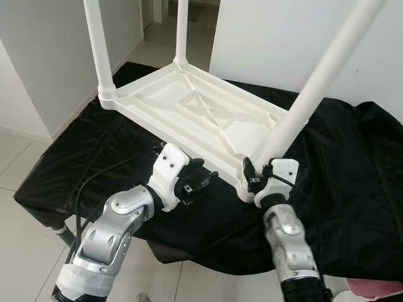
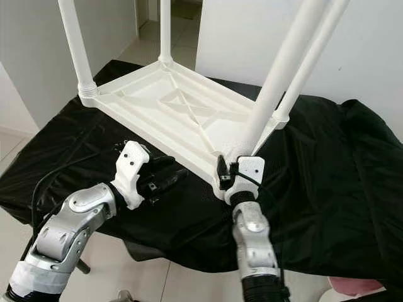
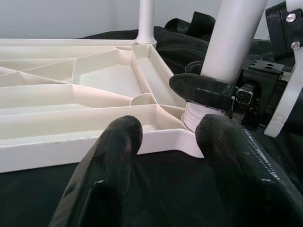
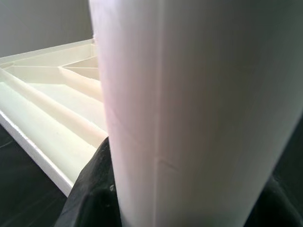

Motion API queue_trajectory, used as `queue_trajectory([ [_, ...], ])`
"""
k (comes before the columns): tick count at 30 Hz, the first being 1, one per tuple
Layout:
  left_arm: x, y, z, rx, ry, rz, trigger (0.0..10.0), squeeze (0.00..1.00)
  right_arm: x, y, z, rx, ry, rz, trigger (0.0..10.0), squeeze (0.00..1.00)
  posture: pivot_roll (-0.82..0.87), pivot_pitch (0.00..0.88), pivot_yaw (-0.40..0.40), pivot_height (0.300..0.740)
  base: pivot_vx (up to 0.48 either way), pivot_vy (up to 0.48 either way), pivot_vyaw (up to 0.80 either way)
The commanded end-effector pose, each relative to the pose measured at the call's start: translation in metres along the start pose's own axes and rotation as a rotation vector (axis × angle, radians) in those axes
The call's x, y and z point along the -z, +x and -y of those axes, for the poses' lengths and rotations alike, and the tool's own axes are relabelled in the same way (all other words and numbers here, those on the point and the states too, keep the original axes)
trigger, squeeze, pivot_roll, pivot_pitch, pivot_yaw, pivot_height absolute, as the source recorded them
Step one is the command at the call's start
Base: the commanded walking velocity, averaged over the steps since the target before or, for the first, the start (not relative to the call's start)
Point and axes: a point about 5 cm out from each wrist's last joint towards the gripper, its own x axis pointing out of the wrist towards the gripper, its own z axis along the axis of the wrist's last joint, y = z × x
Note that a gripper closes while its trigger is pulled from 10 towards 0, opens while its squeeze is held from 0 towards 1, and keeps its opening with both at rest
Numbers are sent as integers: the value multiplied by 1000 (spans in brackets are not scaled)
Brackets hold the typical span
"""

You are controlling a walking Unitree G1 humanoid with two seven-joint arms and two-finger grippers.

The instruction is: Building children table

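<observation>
Right gripper (image 1: 252, 175) is clamped around the base of the nearest white table leg (image 1: 315, 88), one black finger (image 3: 201, 90) wrapping the leg just above its threaded collar at the near right corner socket; in the right wrist view the leg (image 4: 199, 109) sits close against the camera with a black fingertip below it. This leg leans up and to the right from the corner. Left gripper (image 1: 200, 182) hovers just beside the near long edge of the tabletop, fingers parted to a moderate gap and holding nothing; in the left wrist view its two fingertips (image 3: 118, 142) point at the rim, not touching it, with the right gripper's corner just beyond. The white plastic children's tabletop (image 1: 195, 110) lies upside down, ribbed underside up, on a black cloth (image 1: 352, 182) draped over a low support. Two more legs stand upright in the far corner sockets: far left leg (image 1: 99, 47) and far middle leg (image 1: 181, 31). In the right eye view a fourth leg (image 2: 308, 63) rises from the far right corner behind the gripped one. Pale tiled floor (image 1: 16, 157) and white walls surround the cloth.
</observation>
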Motion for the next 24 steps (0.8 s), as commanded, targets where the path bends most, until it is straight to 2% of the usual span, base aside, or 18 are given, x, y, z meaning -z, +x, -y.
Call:
queue_trajectory([
  [1,0,-2,-2,-50,2,0,10000,0,9,-7,3,74,31,-54,10000,0,51,44,-90,740,0,0,0],
  [3,-1,-1,-1,-56,-5,5,10000,0,4,-7,-13,-16,29,-33,10000,0,52,47,-92,740,0,0,0],
  [7,-1,-1,1,-51,-7,5,10000,0,1,-7,-17,-45,18,-30,10000,0,52,47,-92,740,0,0,0],
  [8,-1,-1,0,-52,-4,3,10000,0,3,-8,-16,-40,24,-37,10000,910,55,48,-93,740,0,0,0],
  [9,-1,-1,0,-52,-4,3,10000,0,3,-8,-16,-40,24,-37,10000,910,55,48,-93,740,0,0,0],
  [10,-1,-2,-2,-57,0,1,10000,0,3,-10,-17,-39,45,-40,10000,1000,56,48,-94,740,0,0,0],
  [16,-1,-3,-2,-55,-1,0,10000,0,0,-10,-19,-53,39,-26,10000,1000,54,44,-93,740,0,0,0],
  [21,0,-2,-1,-48,-1,-2,10000,0,-3,-9,-19,-125,14,-24,10000,1000,53,39,-94,740,0,0,0],
  [22,0,-2,-2,-48,-1,-2,10000,0,-3,-9,-18,-155,9,-27,10000,365,51,33,-94,740,0,0,0],
  [23,0,-2,-1,-46,1,-1,10000,0,-4,-8,-16,-174,1,-22,10000,0,53,31,-94,740,0,0,0],
  [24,0,-2,-1,-46,1,-1,10000,0,-4,-8,-16,-174,1,-22,10000,0,53,31,-94,740,0,0,0],
])
